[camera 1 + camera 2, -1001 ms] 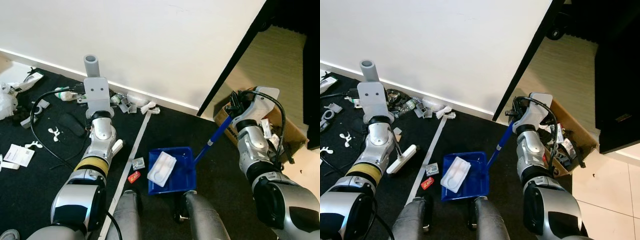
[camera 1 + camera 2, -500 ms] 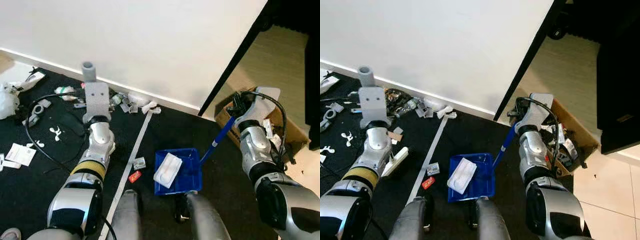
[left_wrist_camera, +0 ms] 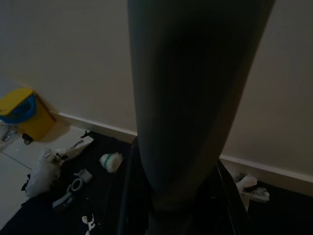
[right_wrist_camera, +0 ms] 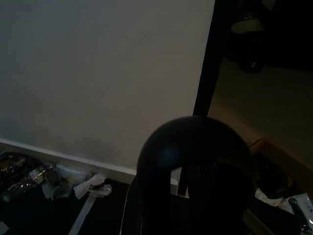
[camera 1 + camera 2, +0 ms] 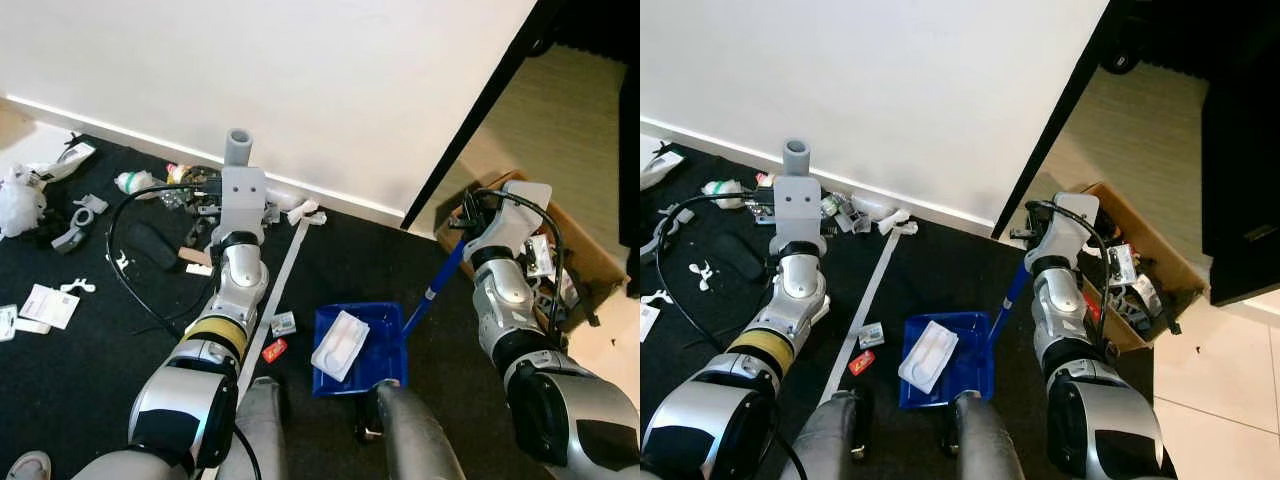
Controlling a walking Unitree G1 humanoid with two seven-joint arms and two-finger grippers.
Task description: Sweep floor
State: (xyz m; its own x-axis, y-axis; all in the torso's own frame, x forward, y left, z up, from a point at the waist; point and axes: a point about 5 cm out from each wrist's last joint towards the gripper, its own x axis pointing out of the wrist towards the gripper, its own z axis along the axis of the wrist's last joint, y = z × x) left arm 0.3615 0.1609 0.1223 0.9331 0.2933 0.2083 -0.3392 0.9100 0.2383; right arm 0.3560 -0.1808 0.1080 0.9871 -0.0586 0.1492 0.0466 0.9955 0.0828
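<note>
Right gripper (image 5: pixel 462 222) clamps the long blue handle (image 5: pixel 437 280) of a blue plastic dustpan (image 5: pixel 361 349) on black carpet.
A white wrapper (image 5: pixel 339 344) lies inside it; the left gripper's fingers cannot be judged.

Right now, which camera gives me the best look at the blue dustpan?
The left eye view: the blue dustpan lies whole on the black mat, a white wrapper in it, its handle rising to the right gripper. The right eye view shows the same. The dark wrist views face the wall.
</note>
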